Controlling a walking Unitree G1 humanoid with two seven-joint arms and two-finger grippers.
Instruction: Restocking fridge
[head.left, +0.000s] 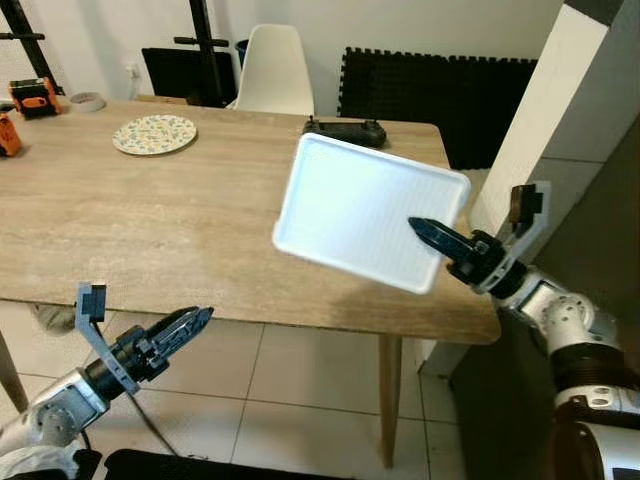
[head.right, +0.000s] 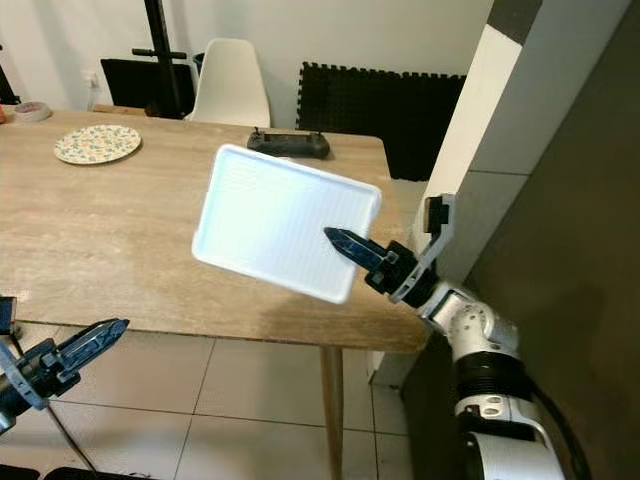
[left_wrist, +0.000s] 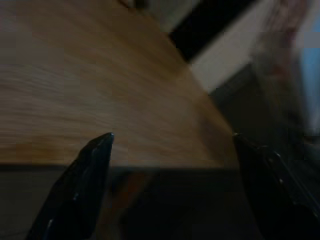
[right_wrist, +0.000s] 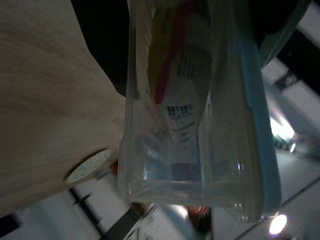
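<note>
While tilted above the table's (head.left: 150, 230) right front corner, clear lidded container (head.left: 365, 210) sits clamped in right gripper (head.left: 432, 236); left gripper (head.left: 190, 322), fingers apart, hovers just past the front edge.

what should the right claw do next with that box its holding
Probably level it first: the right claw grips the lidded clear container tilted above the wooden table, and a packet inside could slide. Then carry it fridgeward. The left claw hangs open just past the table edge.
</note>
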